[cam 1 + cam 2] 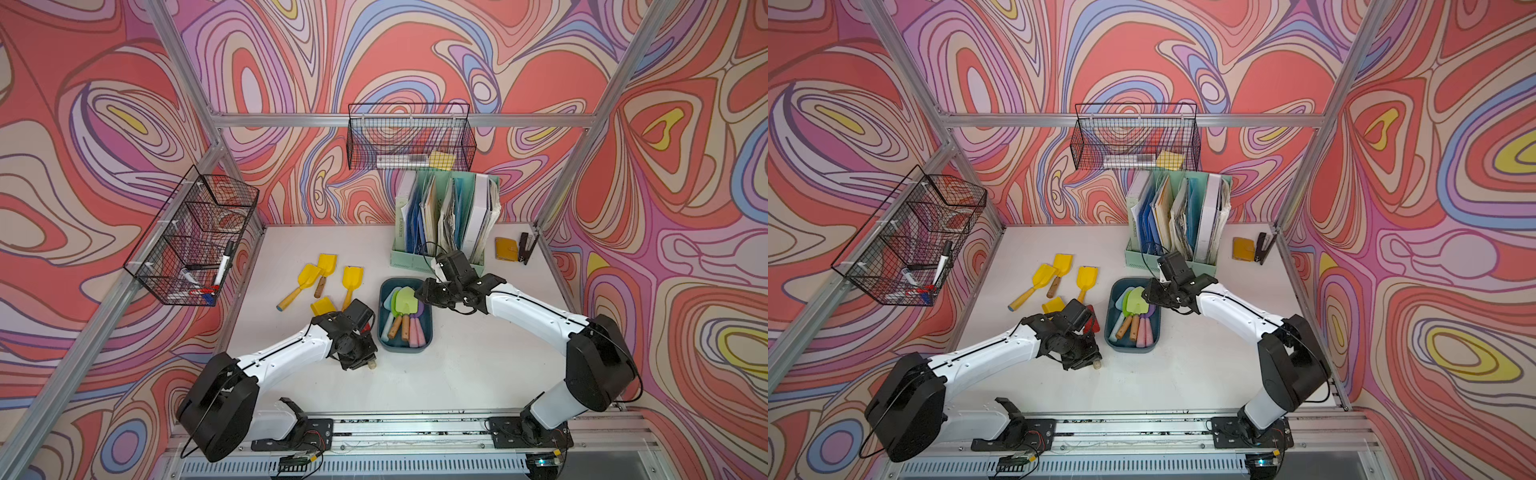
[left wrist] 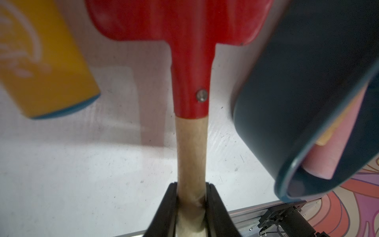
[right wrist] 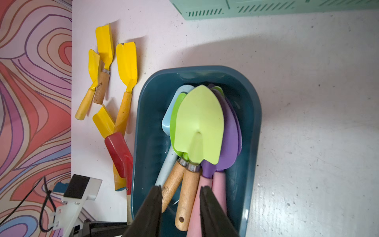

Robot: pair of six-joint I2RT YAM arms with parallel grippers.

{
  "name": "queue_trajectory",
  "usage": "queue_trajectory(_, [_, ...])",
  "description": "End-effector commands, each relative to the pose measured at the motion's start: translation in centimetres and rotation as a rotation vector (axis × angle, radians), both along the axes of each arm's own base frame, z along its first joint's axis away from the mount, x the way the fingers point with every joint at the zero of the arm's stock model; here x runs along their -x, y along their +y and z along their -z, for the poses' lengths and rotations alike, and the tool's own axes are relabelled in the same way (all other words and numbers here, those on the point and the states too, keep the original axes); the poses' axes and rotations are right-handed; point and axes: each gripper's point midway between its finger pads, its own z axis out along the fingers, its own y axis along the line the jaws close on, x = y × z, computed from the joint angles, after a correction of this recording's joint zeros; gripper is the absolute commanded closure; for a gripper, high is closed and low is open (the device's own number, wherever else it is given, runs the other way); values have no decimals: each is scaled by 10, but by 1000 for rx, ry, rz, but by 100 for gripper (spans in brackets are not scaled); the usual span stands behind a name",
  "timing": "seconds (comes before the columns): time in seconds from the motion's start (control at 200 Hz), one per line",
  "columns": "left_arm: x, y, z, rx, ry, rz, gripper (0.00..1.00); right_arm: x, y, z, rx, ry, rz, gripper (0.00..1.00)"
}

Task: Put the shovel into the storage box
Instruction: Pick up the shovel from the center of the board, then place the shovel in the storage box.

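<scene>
L arm bends low, left gripper (image 2: 191,194) clamped on round wooden handle of glossy red shovel (image 2: 190,61), just beside rounded teal plastic storage box (image 2: 287,102); R arm reaches over box, right gripper (image 3: 180,187) jaws apart, holding nothing.

White table (image 1: 457,374) carries storage box (image 1: 405,348), yellow shovels (image 1: 352,276), organiser (image 1: 409,257).

Bright, even light; both top views bow at the edges. The left wrist view blurs the red shovel (image 2: 190,71) at top. Soft shadows cross the surface (image 3: 307,82).
</scene>
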Motion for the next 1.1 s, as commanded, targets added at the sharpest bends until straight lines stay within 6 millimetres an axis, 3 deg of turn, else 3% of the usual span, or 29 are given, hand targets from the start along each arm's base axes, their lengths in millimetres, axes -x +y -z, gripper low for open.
queue_trajectory(0.0, [-7, 2, -14, -26, -56, 24, 86, 2, 0, -9, -21, -26, -8, 68])
queue_trajectory(0.2, [-17, 3, -31, -35, -117, 31, 86, 5, -1, -14, -36, -38, -12, 68])
queue_trajectory(0.305, [-26, -4, -48, -14, -172, 65, 86, 8, 10, -23, -91, -49, -58, 69])
queue_trajectory(0.471, [-39, -29, -84, 72, -263, 194, 87, 13, 35, -44, -225, -80, -163, 69])
queue_trajectory(0.651, [-44, -52, -116, 175, -332, 303, 88, 8, 48, -51, -279, -85, -192, 68])
queue_trajectory(1.097, [-41, -69, -117, 269, -315, 340, 87, -4, 60, -60, -318, -104, -201, 68])
